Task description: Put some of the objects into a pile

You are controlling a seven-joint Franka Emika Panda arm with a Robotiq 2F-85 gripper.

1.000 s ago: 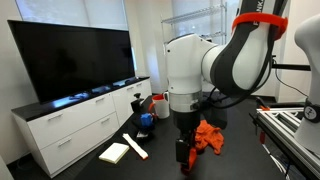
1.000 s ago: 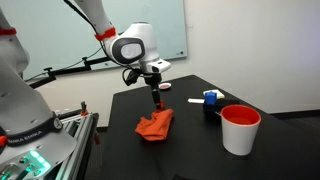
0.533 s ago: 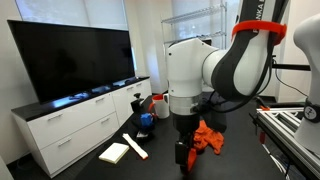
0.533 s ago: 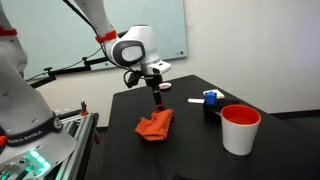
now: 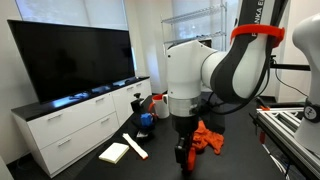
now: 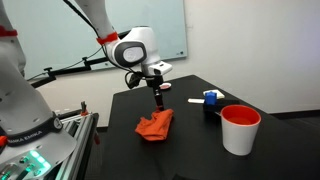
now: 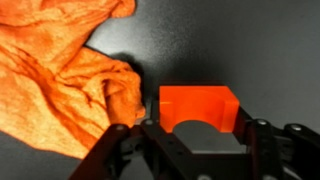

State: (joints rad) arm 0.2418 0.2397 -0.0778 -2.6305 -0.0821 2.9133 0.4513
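In the wrist view a small red block (image 7: 198,105) with an arched cut-out sits on the dark table between my gripper's (image 7: 198,128) fingers. The jaws press against its two sides. In both exterior views the gripper (image 5: 182,150) (image 6: 158,100) points straight down at the table beside the orange cloth (image 5: 208,138) (image 6: 154,125). A slim white remote (image 5: 135,146) lies to the left of the gripper, and a small blue item (image 5: 146,122) (image 6: 211,98) sits farther off. No pile shows.
A flat white block (image 5: 114,153) lies next to the remote. A large white cup (image 6: 240,128) stands near the table's edge. A TV on a white cabinet (image 5: 70,120) is beside the table. The orange cloth (image 7: 60,80) lies near the block's left side.
The jaws have closed in from wide open onto the red block. The arm itself has hardly moved.
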